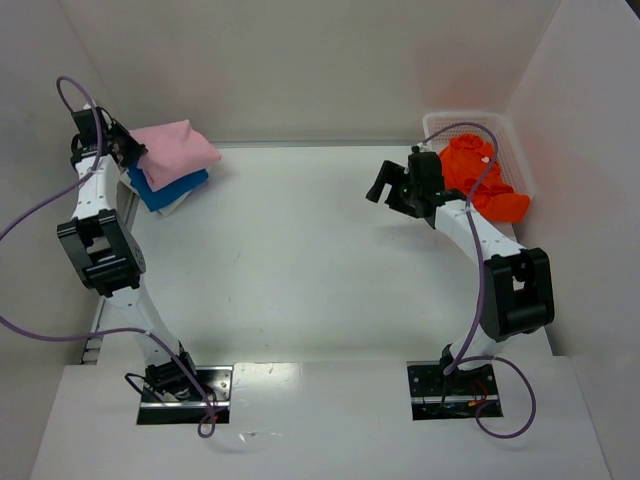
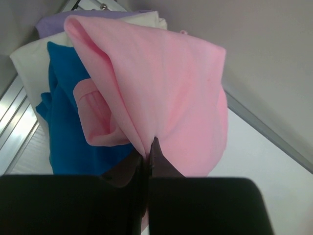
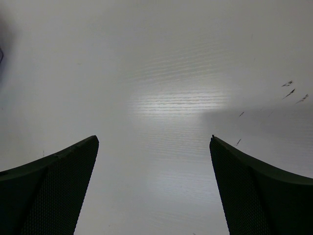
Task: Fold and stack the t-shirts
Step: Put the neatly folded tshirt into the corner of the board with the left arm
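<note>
Far-left corner of the table (image 1: 300,260): pink shirt (image 2: 166,88) sits on top of a stack, folded, w/ one rounded fold facing the left wrist cam and a short sleeve tucked under at its left side. Left gripper (image 2: 148,147) is right at the near edge of that shirt, fingers pressed together and pinching a thin ridge of pink cloth btwn the tips. Blue shirt (image 2: 68,117) lies directly under the pink one, sticking out on the left & toward the arm. Under the blue there's a cream cloth (image 2: 24,58) and, at the very back, a bit of lilac cloth (image 2: 58,19); can't tell from here whether those two are shirts. Top cam shows the same pile tight against the left wall, left arm stretched out to it. Orange shirt (image 1: 480,180) is on the far right, crumpled, heaped in the white basket (image 1: 512,135) and spilling over its near-right rim. Right gripper (image 1: 395,172) hangs above the bare table just left of the basket, well apart from the pile, touching no cloth; fingers spread wide, nothing btwn them, only white tabletop w/ a few small dark scuffs in its wrist cam.
</note>
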